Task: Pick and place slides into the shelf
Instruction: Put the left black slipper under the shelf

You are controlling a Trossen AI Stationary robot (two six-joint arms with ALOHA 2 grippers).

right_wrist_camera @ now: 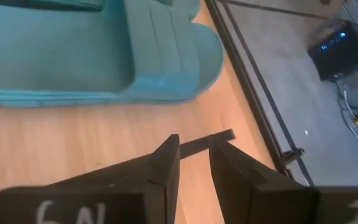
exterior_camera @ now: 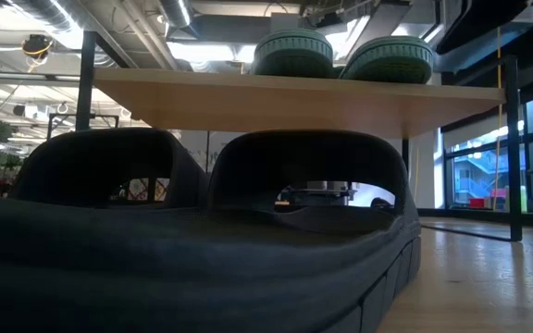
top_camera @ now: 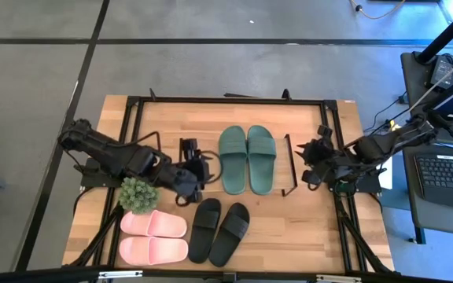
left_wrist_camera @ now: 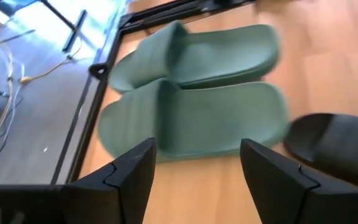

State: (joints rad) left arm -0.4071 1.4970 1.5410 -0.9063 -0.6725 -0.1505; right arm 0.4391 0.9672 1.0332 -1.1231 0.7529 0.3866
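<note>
Black slides (exterior_camera: 211,231) wait up front; your L gripper (top_camera: 193,174), jaws apart, is clear of the shelved green slides (top_camera: 247,159), R gripper (top_camera: 314,161) nearly closed, empty.

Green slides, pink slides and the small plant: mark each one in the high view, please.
green slides (top_camera: 247,159), high view, on the straps where the pair meets.
pink slides (top_camera: 154,237), high view, between the two soles.
small plant (top_camera: 138,193), high view, on the leafy top.
</note>
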